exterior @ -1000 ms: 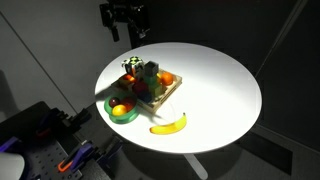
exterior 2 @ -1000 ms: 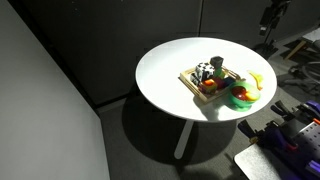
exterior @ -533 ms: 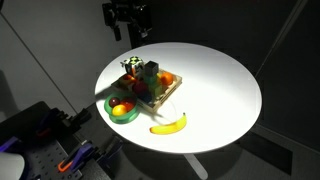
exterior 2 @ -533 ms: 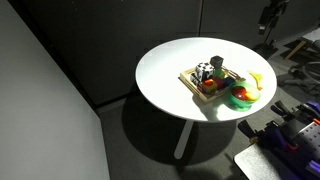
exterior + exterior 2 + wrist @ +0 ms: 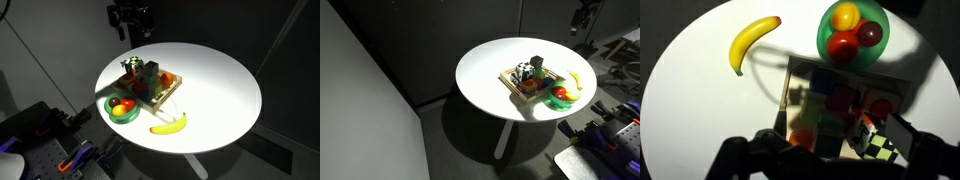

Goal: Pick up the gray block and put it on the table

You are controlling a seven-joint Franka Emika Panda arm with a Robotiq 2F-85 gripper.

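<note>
A small wooden tray (image 5: 170,93) of coloured blocks stands on the round white table (image 5: 215,90), and shows in both exterior views (image 5: 510,80). A dark greyish block (image 5: 150,71) stands among them; in the wrist view (image 5: 832,130) it sits in shadow and its colour is hard to tell. My gripper (image 5: 130,27) hangs high above the tray, open and empty. It also shows in an exterior view (image 5: 582,20). In the wrist view its dark fingers (image 5: 830,162) frame the tray from above.
A green bowl (image 5: 122,109) of fruit stands next to the tray, also in the wrist view (image 5: 852,32). A banana (image 5: 170,124) lies on the table beyond it (image 5: 752,42). A black-and-white checkered block (image 5: 880,145) sits in the tray.
My gripper has drifted slightly sideways over the last second. The tray, bowl and banana have not moved.
</note>
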